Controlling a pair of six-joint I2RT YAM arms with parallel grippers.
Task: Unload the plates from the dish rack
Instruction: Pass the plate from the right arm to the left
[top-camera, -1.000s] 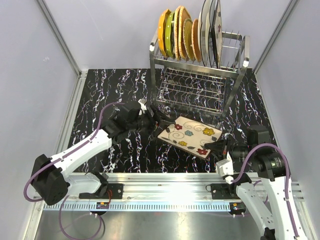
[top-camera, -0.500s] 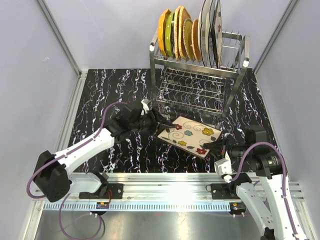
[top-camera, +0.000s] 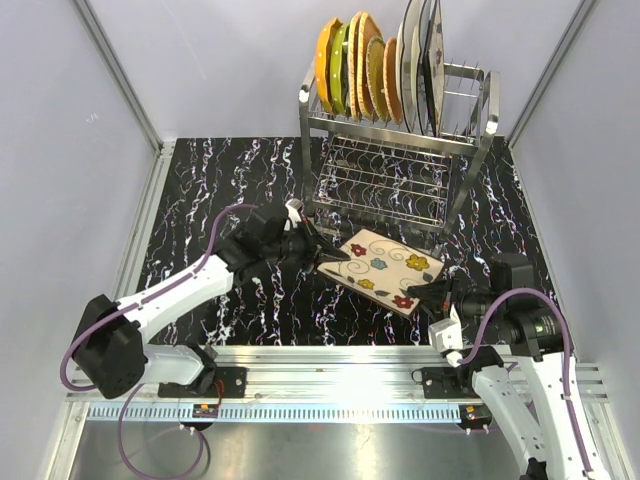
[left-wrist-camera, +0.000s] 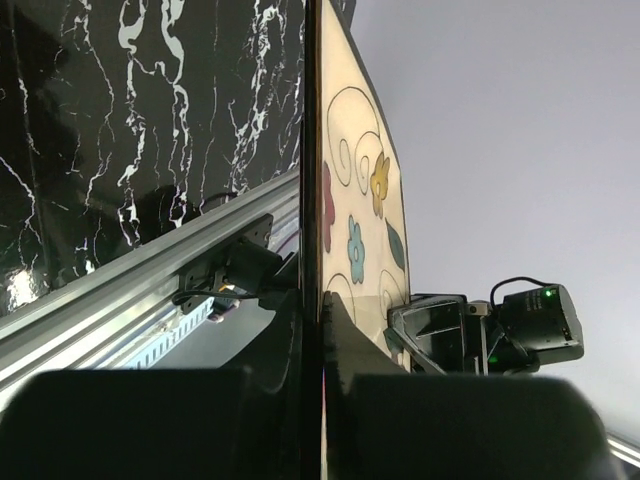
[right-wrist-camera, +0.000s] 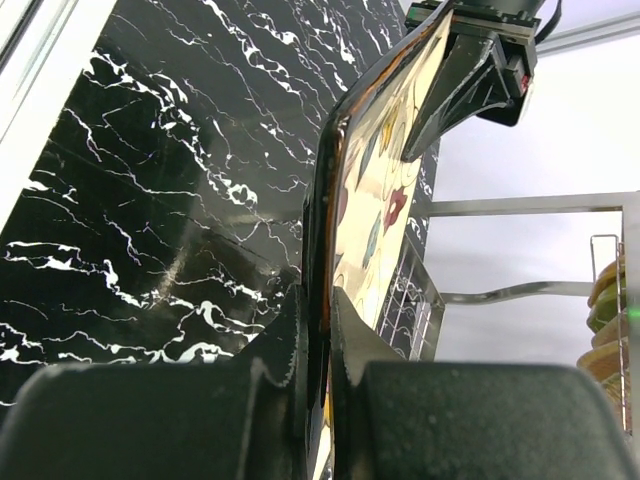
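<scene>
Held between the two arms, in front of the dish rack (top-camera: 395, 160) and over the black marbled surface (top-camera: 220, 190): a square beige plate (top-camera: 380, 268) with painted flowers and curling lines, flowered face up, tilted. Touching the surface or clear of it: cannot tell.

Left jaws: closed tight on the plate's left corner, one finger (left-wrist-camera: 345, 340) against the flowered face and the other against the back, no gap at the rim in the left wrist view.

Right jaws: pinched likewise on the opposite rim, the one nearest the right arm (top-camera: 525, 325), with the plate's dark brown edge running up between both fingers (right-wrist-camera: 275, 350) in the right wrist view.

Left arm (top-camera: 170, 295): stretched across the surface from its base toward the plate.

Past the plate in the right wrist view: the left jaws at the far end, plus part of the rack's steel frame.

Standing on edge in the rack's upper tier, side by side between the prongs: the other plates (top-camera: 375, 70), with orange and green at the left, woven tan in the middle, pale and dark-rimmed at the right.

Rack itself: at the far side of the surface, right of centre, well apart from both arm bases.
</scene>
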